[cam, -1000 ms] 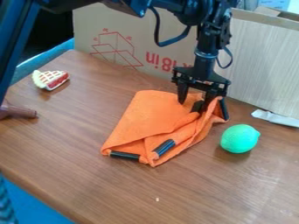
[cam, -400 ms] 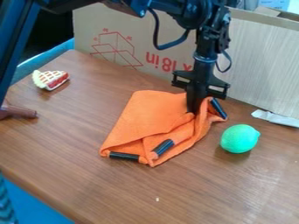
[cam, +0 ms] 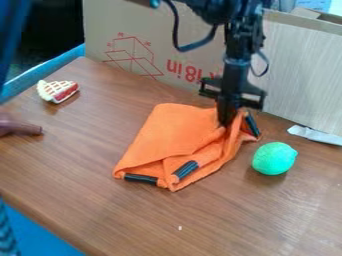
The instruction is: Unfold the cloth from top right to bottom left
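At the upper right of the orange cloth (cam: 163, 132), the jaws (apart a second ago) now clamp it.

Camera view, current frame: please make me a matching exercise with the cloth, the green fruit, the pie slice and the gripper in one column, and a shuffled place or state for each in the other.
Things:
1. cloth
2. green fruit
3. pie slice
4. gripper

Places or states:
A. toward the upper left of the picture, lattice top showing
B. down at the upper right part of the cloth
C. orange, partly folded over itself
D. resting just right of the cloth in the picture

Pairs: 1-C, 2-D, 3-A, 4-B
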You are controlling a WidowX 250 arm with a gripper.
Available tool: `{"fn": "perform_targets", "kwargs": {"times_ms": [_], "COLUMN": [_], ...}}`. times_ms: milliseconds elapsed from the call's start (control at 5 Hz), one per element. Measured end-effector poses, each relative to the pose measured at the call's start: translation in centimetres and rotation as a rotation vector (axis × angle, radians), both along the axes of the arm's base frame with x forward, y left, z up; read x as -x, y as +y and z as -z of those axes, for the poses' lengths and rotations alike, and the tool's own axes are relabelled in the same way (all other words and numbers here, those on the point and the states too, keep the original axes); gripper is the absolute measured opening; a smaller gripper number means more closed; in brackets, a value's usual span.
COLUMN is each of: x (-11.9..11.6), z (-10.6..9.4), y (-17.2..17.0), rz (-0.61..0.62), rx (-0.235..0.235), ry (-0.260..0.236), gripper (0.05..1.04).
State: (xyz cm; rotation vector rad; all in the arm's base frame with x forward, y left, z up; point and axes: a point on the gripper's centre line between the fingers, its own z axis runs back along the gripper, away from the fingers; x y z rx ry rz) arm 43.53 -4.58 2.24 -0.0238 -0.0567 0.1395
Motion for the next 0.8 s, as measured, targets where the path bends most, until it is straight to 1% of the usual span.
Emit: {"fn": "perform_targets", "kwargs": {"times_ms": [200,400,600,800], "x": [0.1,1.8,3.3,4.5], "z": [-4.2,-6.9,-7.6,-6.6], "y": [0.3,2.2,4.4,6.9], "rz": [-0.037,-0.052,-0.041,-0.026], "rx": [0.092,0.17,0.2,0.213], "ry": [-0.107,-0.172,-0.198,-0.178], "gripper": [0.05,0.05,0.05,0.05]}}
